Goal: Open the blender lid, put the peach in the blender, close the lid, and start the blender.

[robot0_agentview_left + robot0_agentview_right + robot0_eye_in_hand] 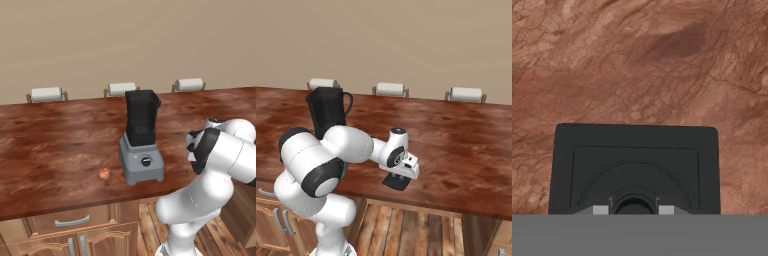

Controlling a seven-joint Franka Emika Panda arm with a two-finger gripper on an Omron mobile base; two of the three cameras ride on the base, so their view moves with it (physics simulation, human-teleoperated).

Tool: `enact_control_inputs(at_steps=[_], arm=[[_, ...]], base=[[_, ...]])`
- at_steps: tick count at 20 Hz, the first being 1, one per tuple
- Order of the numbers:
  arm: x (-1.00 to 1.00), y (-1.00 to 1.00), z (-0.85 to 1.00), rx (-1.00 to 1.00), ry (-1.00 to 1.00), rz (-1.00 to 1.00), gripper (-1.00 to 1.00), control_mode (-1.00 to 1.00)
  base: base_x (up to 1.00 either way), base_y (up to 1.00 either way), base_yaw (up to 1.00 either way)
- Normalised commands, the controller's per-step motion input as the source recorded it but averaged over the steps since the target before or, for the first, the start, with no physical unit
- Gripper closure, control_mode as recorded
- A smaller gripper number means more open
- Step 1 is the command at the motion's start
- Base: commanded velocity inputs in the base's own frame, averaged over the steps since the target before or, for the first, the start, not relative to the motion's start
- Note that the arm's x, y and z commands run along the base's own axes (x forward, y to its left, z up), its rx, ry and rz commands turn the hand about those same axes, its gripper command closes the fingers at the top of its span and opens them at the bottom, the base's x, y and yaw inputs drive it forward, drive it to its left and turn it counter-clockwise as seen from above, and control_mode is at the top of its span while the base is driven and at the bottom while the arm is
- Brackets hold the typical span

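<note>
My pincer [397, 181] is pressed in on the lid [396, 182], pinching its little raised centre. In the hand view the lid [634, 167] is a flat black square below me, and my two fingertips [600, 210] sit either side of that centre at 6 o'clock. Brown wood counter [637, 65] spreads from 9 through 12 to 3 o'clock around it.

In the right base view the lid hangs under my hand near the counter's [456, 150] front edge, tilted a little; I cannot tell whether it touches the wood. The blender [328, 112] stands at 10 o'clock from my hand, well apart, its dark jar partly behind my arm.

In the left base view the blender [141, 145] stands at the middle of the counter [50, 145], grey base with the black knob [145, 161] facing me, jar top uncovered. The peach [104, 173] lies on the wood at 8 o'clock from the base, near it but apart, close to the front edge. Three white-topped stools [122, 89] line the far side at 12 o'clock.
</note>
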Motion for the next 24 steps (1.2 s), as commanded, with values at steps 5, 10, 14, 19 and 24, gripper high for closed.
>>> enact_control_inputs(at_steps=[5,10,14,19,24], arm=[[-0.01,0.0,-0.2,0.0,-0.01,0.0,-1.0,-1.0],[0.0,0.0,0.15,0.0,-0.02,0.0,-1.0,-1.0],[0.0,0.0,0.55,-0.02,-0.06,0.0,-1.0,-1.0],[-0.09,0.07,0.68,-0.03,-0.11,0.0,-1.0,-1.0],[-0.33,0.53,0.57,-0.02,-0.04,0.03,-1.0,-1.0]], base=[[0.0,0.0,0.0],[0.0,0.0,0.0],[0.0,0.0,0.0],[0.0,0.0,0.0],[0.0,0.0,0.0]])
